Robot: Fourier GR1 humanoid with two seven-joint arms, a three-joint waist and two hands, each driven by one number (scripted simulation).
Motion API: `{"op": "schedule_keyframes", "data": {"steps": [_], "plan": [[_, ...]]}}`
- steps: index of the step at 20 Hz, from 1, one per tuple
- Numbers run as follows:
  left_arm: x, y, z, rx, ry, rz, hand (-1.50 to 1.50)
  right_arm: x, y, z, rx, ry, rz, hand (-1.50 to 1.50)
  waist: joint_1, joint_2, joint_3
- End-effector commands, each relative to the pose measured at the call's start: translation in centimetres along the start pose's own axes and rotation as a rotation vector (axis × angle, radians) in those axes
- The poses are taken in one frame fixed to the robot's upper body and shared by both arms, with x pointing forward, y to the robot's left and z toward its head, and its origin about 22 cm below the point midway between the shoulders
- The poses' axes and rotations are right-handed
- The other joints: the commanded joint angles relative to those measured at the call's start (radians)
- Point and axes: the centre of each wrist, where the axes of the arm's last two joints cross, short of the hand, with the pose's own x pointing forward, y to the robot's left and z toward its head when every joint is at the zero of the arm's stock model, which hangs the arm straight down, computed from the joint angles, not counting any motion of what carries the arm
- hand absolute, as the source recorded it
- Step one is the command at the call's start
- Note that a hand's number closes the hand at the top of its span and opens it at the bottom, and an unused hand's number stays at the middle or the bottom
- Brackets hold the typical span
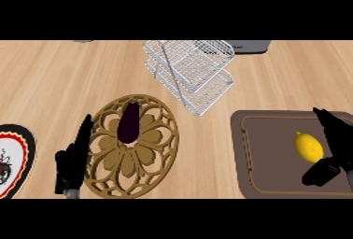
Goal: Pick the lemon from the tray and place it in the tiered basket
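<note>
the oval yellow lemon [309, 146] is lying on the brown rectangular tray [265, 158] at lower right. the right robot hand [332, 149] is bracketing it, open, not gripping. the silver wire tiered basket [192, 70] is standing at upper centre. the left robot hand [74, 161] is resting open at lower left.

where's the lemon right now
In the head view the lemon lies on the brown tray at the right, between the thumb and fingers of the open right hand.

Light wooden counter [62, 79] with lengthwise grain, evenly lit; a grey appliance [250, 45] at its far edge.
</note>
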Motion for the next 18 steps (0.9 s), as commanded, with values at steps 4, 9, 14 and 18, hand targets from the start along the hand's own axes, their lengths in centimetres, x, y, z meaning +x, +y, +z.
{"op": "schedule_keyframes", "data": {"steps": [4, 9, 14, 18], "plan": [[-0.8, -1.4, 2.4, -0.019, 0.081, 0.006, 0.00, -0.7, 1.0, -1.0, 0.066, 0.056, 0.050, -1.50, -0.005, 0.006, -0.009], [-2.5, -0.7, 1.7, -0.007, 0.107, 0.002, 0.00, 1.5, 0.2, -0.8, 0.075, 0.060, 0.039, -1.50, -0.007, 0.006, -0.010], [-2.5, -0.6, 1.0, -0.023, 0.089, 0.009, 0.00, 0.5, 0.4, -3.9, 0.113, 0.085, 0.051, -1.50, -0.004, 0.009, -0.010], [-1.7, -1.3, 1.0, -0.011, 0.106, -0.001, 0.00, -0.2, 1.9, -3.1, 0.146, 0.106, 0.052, -1.50, -0.011, 0.007, -0.009]]}}
